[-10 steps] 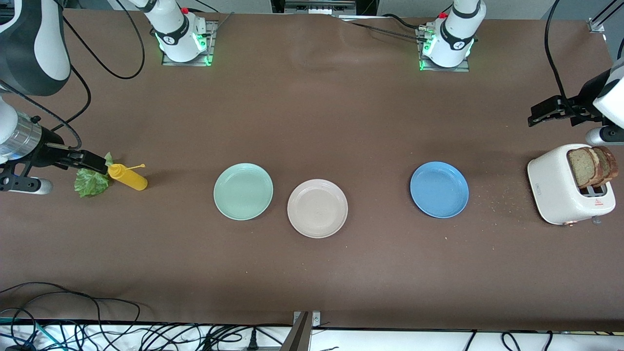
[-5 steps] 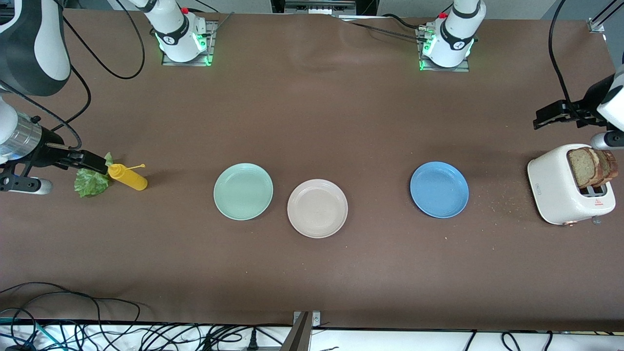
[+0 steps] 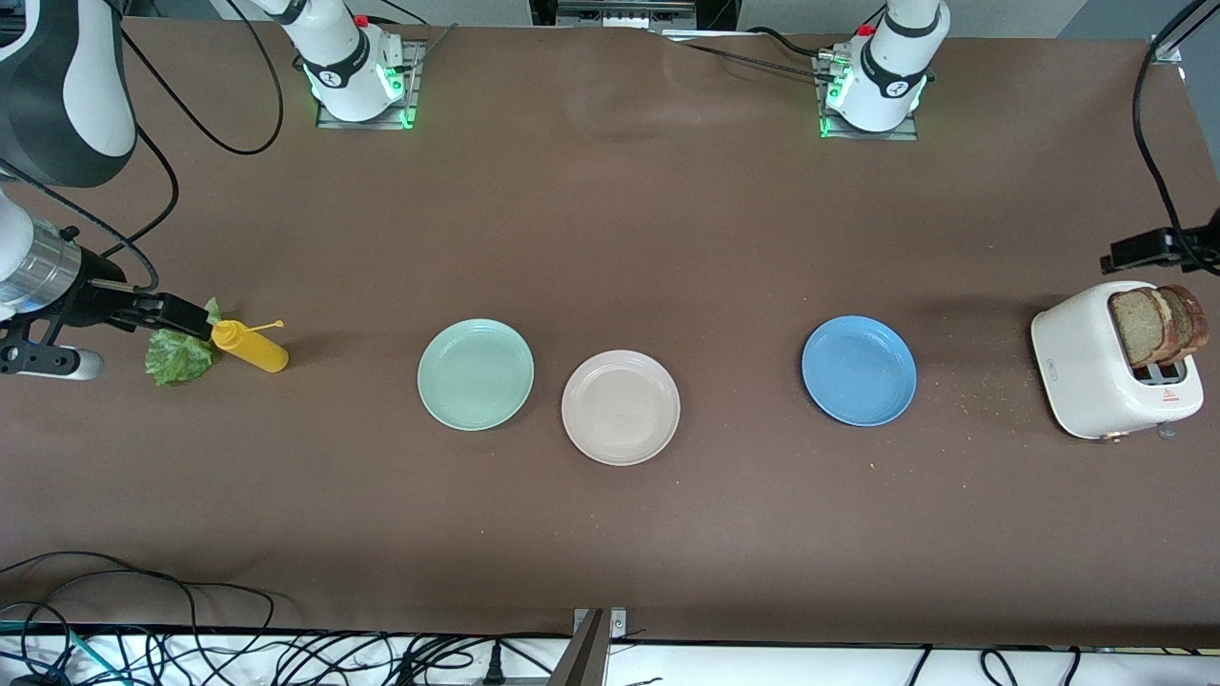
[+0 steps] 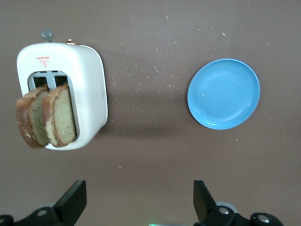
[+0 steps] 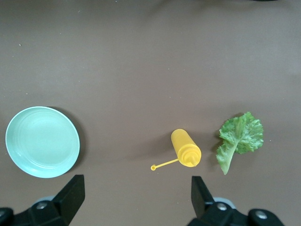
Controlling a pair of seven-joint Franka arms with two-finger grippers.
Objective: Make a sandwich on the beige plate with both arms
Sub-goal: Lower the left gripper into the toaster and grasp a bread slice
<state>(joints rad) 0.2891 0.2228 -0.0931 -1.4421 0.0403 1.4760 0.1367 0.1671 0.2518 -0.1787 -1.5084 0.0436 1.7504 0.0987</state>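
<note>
We find both arms raised at the two ends of the table, and no part of the sandwich yet on the beige plate, which sits bare at mid-table between the mint-green plate and the blue plate. The two bread slices stand upright in the white toaster at the left arm's end, their flat faces side by side, crusts up. The left gripper hangs over bare table beside the toaster, jaws spread wide and empty; this arm is plainly the nearer to the bread, and we judge it must drop onto a slice's top edge. At the right arm's end, the lettuce leaf lies flat on the table just beside the yellow squeeze bottle. The right gripper hovers above them, fingers likewise fully parted, holding nothing; from the front its tips seem to hang over the leaf, though height is hard to gauge.
</note>
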